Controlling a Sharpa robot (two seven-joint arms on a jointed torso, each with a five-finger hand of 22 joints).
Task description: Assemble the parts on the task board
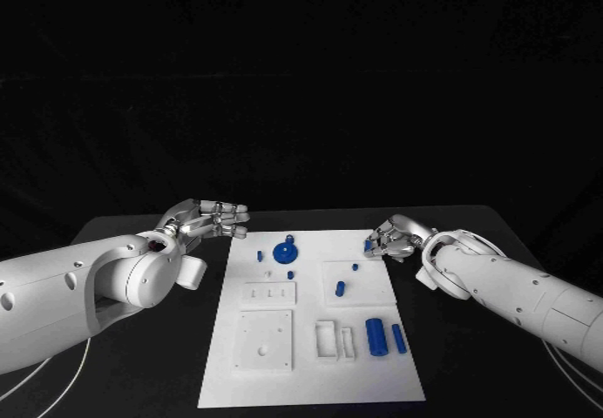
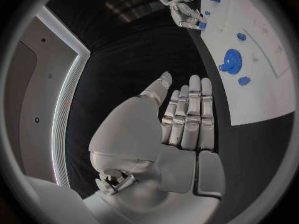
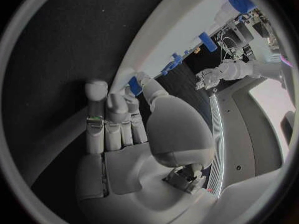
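The right hand (image 1: 392, 241) pinches a small blue part (image 3: 134, 84) at the task board's (image 1: 315, 383) edge. The left hand (image 1: 207, 219) holds nothing, fingers straight, beside the board.

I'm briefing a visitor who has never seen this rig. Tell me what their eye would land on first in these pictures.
First the white task board, bright in the middle of the black table, with a blue gear near its far end and a blue cylinder toward its near right. Then the two silver hands: the right hand pinches a small blue part at the board's far right edge, while the left hand hangs open off the far left corner.
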